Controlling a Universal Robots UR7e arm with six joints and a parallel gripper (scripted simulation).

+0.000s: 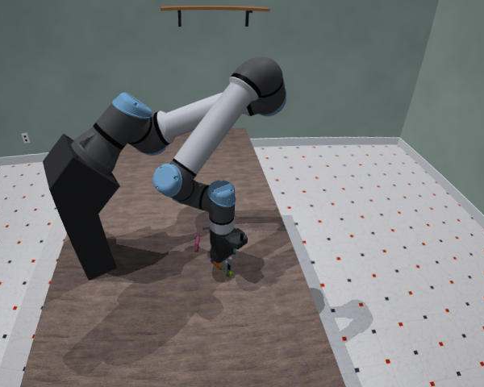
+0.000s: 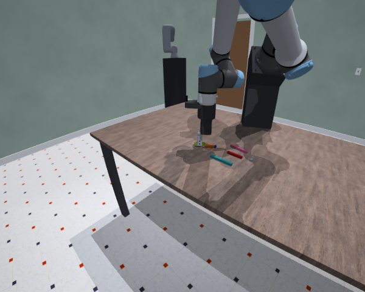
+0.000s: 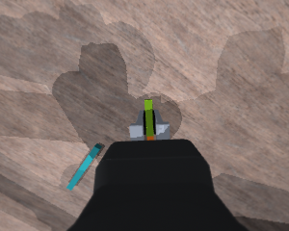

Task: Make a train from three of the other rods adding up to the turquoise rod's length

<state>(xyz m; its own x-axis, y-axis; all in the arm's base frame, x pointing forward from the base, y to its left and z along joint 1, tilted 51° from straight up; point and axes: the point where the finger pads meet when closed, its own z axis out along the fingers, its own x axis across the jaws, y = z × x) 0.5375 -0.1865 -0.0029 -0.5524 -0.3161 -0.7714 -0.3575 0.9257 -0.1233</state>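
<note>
My gripper (image 1: pixel 228 266) (image 2: pixel 199 141) (image 3: pixel 148 116) is shut on the lime rod (image 1: pixel 231 272) (image 2: pixel 196 144) (image 3: pixel 148 108) and holds it flat, low at the table top (image 1: pixel 150 333) (image 2: pixel 302 204) (image 3: pixel 231 72). The orange rod (image 1: pixel 217 264) (image 2: pixel 210 145) lies right behind the lime rod, in line with it, and a sliver shows in the wrist view (image 3: pixel 149 138). The blue rod (image 1: pixel 211 260) (image 2: pixel 215 146) lies at the orange rod's far end. The turquoise rod (image 2: pixel 221 160) (image 3: pixel 85 166) lies apart to one side. I cannot tell whether the lime rod touches the table.
A red rod (image 2: pixel 234 154), a pink rod (image 1: pixel 197 242) (image 2: pixel 238 148) and a short grey rod (image 2: pixel 252 159) lie beyond the turquoise one. The black robot base (image 1: pixel 79 200) (image 2: pixel 260 94) stands at the table's back. A black pedestal with a grey robot arm on it rises beyond the far corner.
</note>
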